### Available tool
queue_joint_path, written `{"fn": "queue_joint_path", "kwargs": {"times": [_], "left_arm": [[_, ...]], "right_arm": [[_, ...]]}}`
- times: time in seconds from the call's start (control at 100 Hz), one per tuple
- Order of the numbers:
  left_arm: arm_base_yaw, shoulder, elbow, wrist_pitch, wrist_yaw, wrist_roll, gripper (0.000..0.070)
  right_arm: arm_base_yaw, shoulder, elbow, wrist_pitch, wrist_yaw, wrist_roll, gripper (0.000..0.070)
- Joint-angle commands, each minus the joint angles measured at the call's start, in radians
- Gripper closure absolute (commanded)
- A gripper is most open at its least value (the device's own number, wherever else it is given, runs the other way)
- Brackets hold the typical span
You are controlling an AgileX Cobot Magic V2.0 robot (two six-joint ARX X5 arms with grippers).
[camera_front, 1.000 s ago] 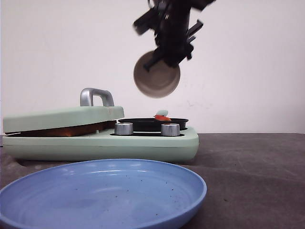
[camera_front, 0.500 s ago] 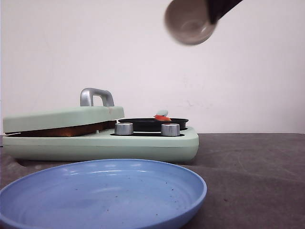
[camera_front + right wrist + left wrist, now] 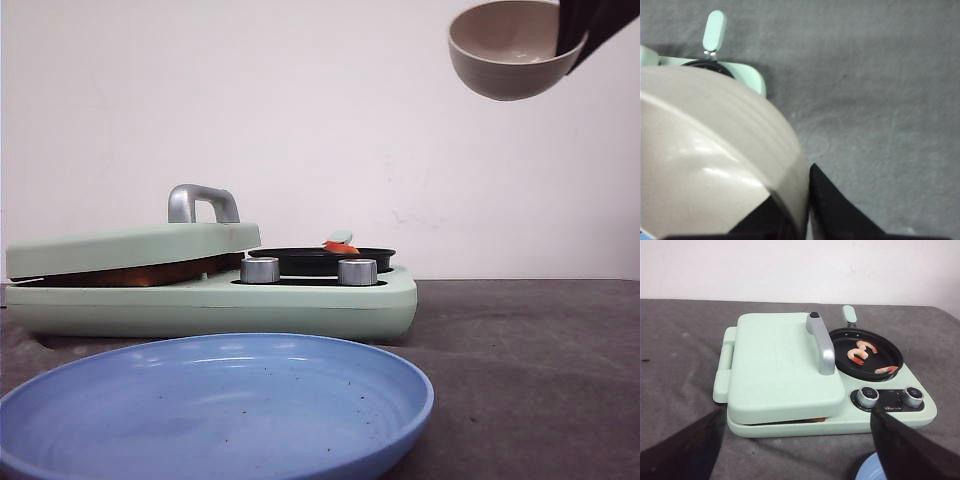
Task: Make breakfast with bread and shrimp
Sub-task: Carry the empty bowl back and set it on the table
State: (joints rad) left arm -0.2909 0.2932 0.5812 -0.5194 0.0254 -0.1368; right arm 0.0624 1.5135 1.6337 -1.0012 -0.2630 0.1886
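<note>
Lab-style test bench, plain white wall point(image 3: 200, 90), grey cloth-covered table point(image 3: 680, 340), staged mint breakfast maker point(image 3: 790, 375)

Grey table point(image 3: 520, 380): green cooker point(image 3: 790, 380), blue plate point(image 3: 215, 405).

A beige ribbed bowl point(image 3: 503, 48) hangs high at the upper right, its rim pinched by the dark right claw point(image 3: 578, 35), well above the grey bench point(image 3: 520, 340). Below and to the left sits a mint-green breakfast maker point(image 3: 210, 285) with its lid closed, a brown strip showing in the gap under it. Orange-red shrimp point(image 3: 340, 246) peeks over the black pan point(image 3: 320, 258) behind two silver knobs point(image 3: 260, 270), and a blue plate point(image 3: 215, 405) lies nearest the camera.
</note>
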Motion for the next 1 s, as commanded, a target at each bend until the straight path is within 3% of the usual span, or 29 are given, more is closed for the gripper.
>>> {"fn": "queue_joint_path", "kwargs": {"times": [0.0, 0.52, 0.99], "left_arm": [[-0.001, 0.000, 0.004, 0.010, 0.000, 0.013, 0.0185], [-0.001, 0.000, 0.004, 0.010, 0.000, 0.013, 0.0185], [-0.001, 0.000, 0.004, 0.010, 0.000, 0.013, 0.0185]], "right_arm": [[-0.017, 0.037, 0.021, -0.019, -0.029, 0.009, 0.0700], [-0.029, 0.299, 0.021, -0.125, -0.038, -0.052, 0.0700], [-0.029, 0.492, 0.021, -0.104, -0.035, -0.076, 0.0700]]}}
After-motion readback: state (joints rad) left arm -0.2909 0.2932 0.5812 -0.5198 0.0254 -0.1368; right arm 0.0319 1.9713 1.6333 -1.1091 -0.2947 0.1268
